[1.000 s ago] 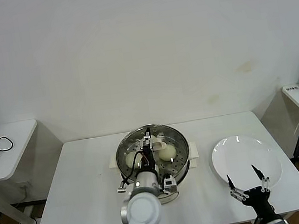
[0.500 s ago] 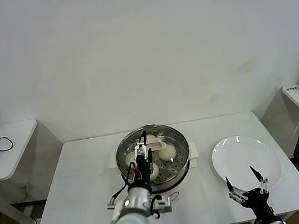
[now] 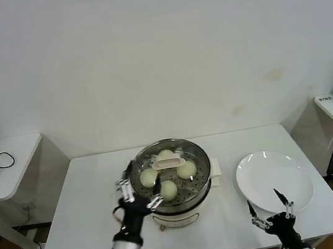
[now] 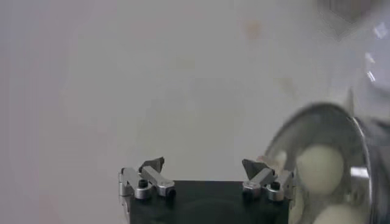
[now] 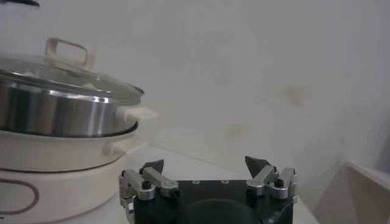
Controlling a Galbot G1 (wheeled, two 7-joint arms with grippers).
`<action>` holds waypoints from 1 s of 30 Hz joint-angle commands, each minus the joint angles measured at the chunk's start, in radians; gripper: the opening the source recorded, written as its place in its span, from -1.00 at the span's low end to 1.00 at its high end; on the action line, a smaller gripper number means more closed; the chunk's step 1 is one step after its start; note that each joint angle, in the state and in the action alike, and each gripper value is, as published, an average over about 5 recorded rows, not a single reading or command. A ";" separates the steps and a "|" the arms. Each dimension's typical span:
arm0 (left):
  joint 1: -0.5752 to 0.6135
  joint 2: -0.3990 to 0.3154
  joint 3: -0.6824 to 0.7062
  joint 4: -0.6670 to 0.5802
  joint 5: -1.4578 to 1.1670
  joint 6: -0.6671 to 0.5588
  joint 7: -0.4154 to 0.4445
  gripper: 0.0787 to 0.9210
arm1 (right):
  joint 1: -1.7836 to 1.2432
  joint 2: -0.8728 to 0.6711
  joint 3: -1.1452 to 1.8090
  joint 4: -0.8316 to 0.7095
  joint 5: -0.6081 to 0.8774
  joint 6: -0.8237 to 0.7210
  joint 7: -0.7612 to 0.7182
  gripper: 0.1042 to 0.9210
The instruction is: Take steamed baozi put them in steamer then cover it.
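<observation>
Table [image 3: 84,199]: baozi [image 3: 169,189] inside lidded steamer [image 3: 204,175]

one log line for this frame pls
stage: lid on | lid on steamer | buns inside | plate bare | left gripper open, beside steamer | right gripper open, by plate

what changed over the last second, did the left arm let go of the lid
Yes. The left gripper, which was over the cover's handle a second ago, has let go and pulled back toward the robot and to the left of the steamer, open and empty. The cover stays on the steamer over the four baozi. The right gripper remains open by the plate, drifting slightly nearer.
</observation>
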 commanded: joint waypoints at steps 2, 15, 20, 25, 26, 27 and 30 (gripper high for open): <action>0.305 0.038 -0.265 0.018 -0.837 -0.189 -0.206 0.77 | -0.098 -0.056 -0.046 0.031 0.114 -0.007 0.018 0.76; 0.446 0.004 -0.271 0.097 -0.785 -0.270 -0.183 0.77 | -0.202 -0.120 -0.064 0.112 0.159 -0.074 0.055 0.76; 0.475 -0.009 -0.263 0.085 -0.767 -0.255 -0.179 0.77 | -0.211 -0.138 -0.075 0.108 0.189 -0.119 0.061 0.76; 0.475 -0.022 -0.257 0.076 -0.760 -0.188 -0.167 0.77 | -0.206 -0.154 -0.101 0.110 0.225 -0.162 0.085 0.76; 0.476 -0.022 -0.257 0.077 -0.761 -0.182 -0.166 0.77 | -0.204 -0.154 -0.102 0.110 0.229 -0.167 0.087 0.76; 0.478 -0.022 -0.257 0.077 -0.764 -0.177 -0.165 0.77 | -0.202 -0.155 -0.102 0.109 0.232 -0.173 0.090 0.76; 0.483 -0.025 -0.257 0.077 -0.772 -0.172 -0.163 0.77 | -0.201 -0.156 -0.100 0.112 0.235 -0.186 0.093 0.76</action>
